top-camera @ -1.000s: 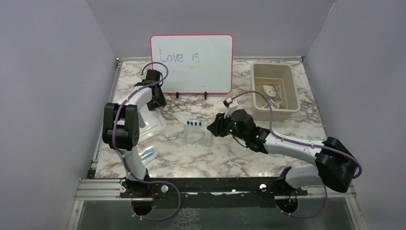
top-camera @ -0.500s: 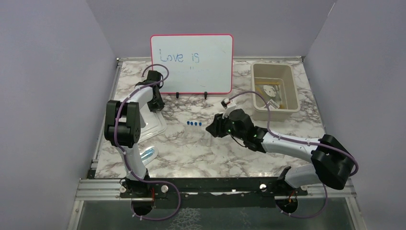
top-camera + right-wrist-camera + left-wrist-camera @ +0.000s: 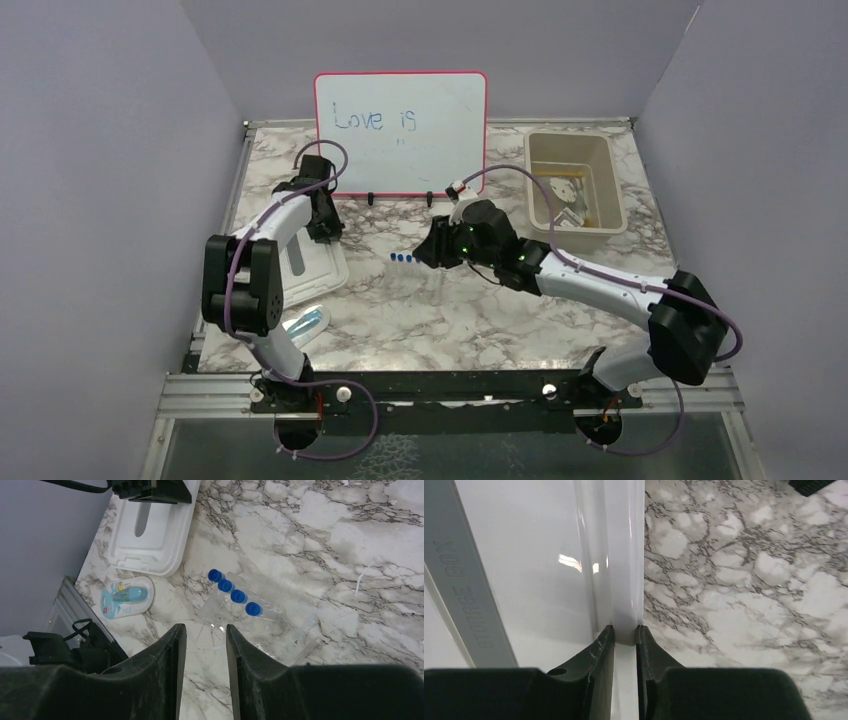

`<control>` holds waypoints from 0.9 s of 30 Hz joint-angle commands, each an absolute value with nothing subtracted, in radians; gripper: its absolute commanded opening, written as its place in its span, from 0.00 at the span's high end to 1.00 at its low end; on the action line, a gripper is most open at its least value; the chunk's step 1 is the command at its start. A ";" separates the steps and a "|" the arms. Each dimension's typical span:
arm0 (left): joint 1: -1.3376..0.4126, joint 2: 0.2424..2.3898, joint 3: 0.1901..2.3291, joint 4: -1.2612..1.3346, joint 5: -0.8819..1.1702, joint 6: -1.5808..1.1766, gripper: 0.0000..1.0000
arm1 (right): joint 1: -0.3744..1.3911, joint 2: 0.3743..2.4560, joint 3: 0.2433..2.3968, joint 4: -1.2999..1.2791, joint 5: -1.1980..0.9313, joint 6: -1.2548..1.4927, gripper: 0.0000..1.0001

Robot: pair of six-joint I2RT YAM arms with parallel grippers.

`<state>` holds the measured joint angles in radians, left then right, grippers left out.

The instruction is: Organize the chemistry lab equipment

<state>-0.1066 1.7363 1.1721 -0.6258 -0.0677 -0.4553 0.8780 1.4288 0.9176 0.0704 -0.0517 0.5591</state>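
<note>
The contents of the beige bin [image 3: 600, 228] are showing from above only as a pale jumble, too small to name. In the right wrist view the clear rack of test tubes is hard to trace, its plastic almost vanishing against the marble worktop [image 3: 350, 540]. Its four blue caps [image 3: 235, 596] are lying in a slanted row at one end. The right claw [image 3: 204, 630] is standing spread over the rack's near corner, gripping nothing; whether it is touching the plastic I cannot tell. The left claw [image 3: 625, 636] is pinching the raised rim of the white lid [image 3: 524, 555], embossed "STORAGE BOX", lying at the worktop's left side. A blue-backed packet [image 3: 125, 597] is lying just beside the lid, near the front-left edge. Open marble is stretching right of the caps, and the whiteboard [image 3: 400, 150] is standing at the back.
</note>
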 commanded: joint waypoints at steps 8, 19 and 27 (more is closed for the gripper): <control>-0.109 1.434 1.029 -0.556 0.057 -0.537 0.87 | 0.896 1.571 1.089 -0.022 -0.163 0.674 0.60; -0.109 1.292 0.970 -0.529 0.153 -0.588 0.88 | 0.966 1.749 1.256 0.026 -0.173 0.699 0.47; -0.106 1.211 0.954 -0.531 0.224 -0.623 0.88 | 1.039 1.886 1.401 -0.012 -0.122 0.697 0.42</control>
<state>-0.1066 1.2747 0.9668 -0.5617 0.1631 -0.5953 0.9966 1.8385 1.3334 0.0051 -0.1692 0.6846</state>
